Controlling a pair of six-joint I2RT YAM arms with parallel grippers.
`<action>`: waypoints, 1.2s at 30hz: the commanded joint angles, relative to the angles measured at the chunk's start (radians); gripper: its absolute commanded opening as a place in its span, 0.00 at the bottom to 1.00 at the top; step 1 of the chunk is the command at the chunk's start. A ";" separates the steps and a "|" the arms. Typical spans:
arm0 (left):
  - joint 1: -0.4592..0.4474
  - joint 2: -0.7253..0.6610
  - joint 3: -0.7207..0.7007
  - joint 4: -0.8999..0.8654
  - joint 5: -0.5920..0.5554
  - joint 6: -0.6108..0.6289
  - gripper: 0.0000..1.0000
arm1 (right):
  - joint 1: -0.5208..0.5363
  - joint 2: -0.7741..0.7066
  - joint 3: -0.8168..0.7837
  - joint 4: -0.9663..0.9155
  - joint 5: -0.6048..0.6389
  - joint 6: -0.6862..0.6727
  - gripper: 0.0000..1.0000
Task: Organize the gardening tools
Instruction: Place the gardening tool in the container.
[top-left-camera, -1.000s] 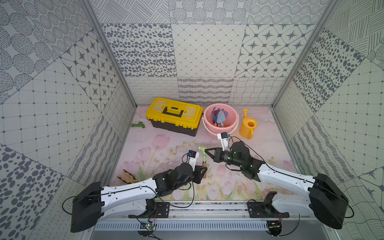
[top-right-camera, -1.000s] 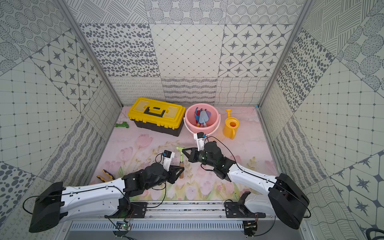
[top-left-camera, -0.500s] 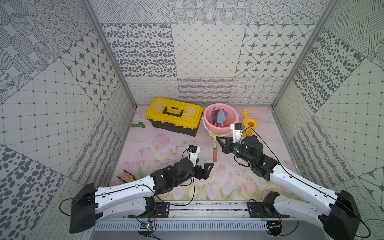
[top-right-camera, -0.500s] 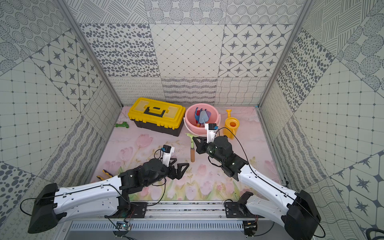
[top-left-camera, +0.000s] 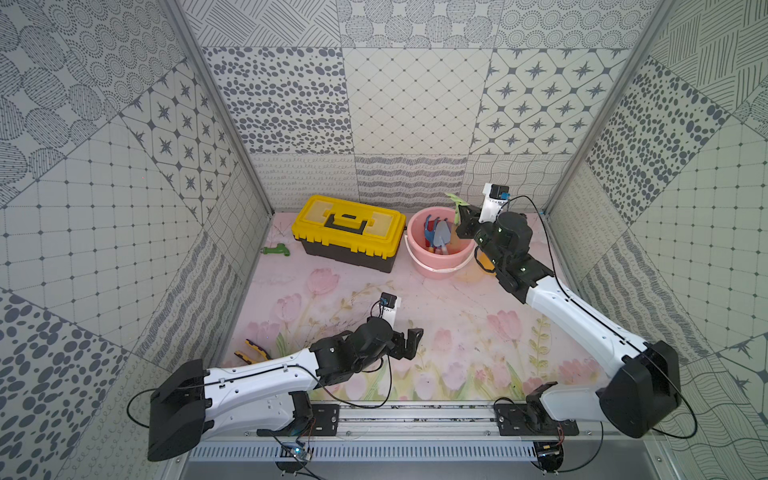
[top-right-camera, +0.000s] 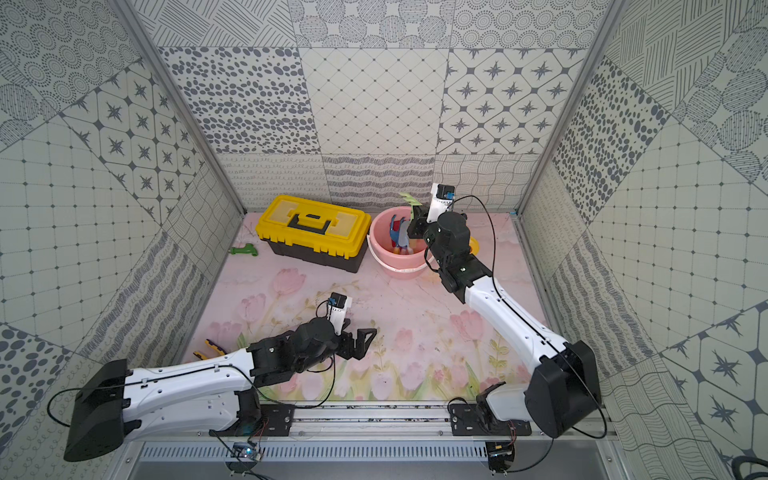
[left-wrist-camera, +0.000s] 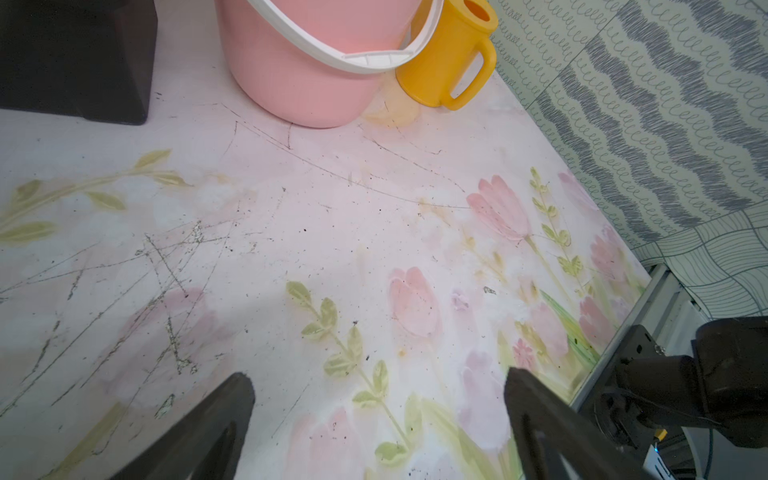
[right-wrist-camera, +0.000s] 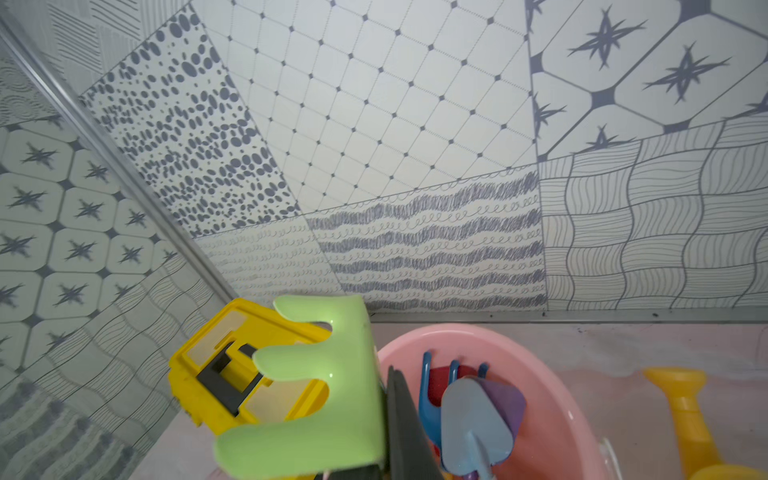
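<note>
Now, right gripper (top-left-camera: 464, 219) extended far back, pinching green rake (top-left-camera: 454, 200) above pink bucket (top-left-camera: 432, 270), left gripper (top-left-camera: 411, 344) spread, low over mat (top-left-camera: 457, 311).

We see our right gripper (top-left-camera: 464, 219) pinching the green rake (top-left-camera: 456, 203) above the pink bucket (top-left-camera: 439, 268), and our left gripper (top-left-camera: 411, 341) low over the flowery mat (top-left-camera: 457, 320), jaws spread wide.

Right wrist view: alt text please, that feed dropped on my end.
The right gripper holds the green rake at the rim of the pink bucket. In the bucket stand a blue fork, red spade, light-blue trowel and purple scoop; a yellow toolbox and yellow watering can flank it.
</note>
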 joint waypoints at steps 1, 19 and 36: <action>0.016 0.014 0.006 0.002 0.020 0.012 0.99 | -0.067 0.128 0.134 0.043 -0.047 -0.026 0.00; 0.018 0.028 0.016 -0.009 0.018 0.017 1.00 | -0.134 0.389 0.149 0.077 -0.471 0.074 0.23; 0.021 0.018 0.021 -0.038 -0.125 0.059 1.00 | -0.140 -0.014 -0.135 -0.044 -0.326 0.077 0.97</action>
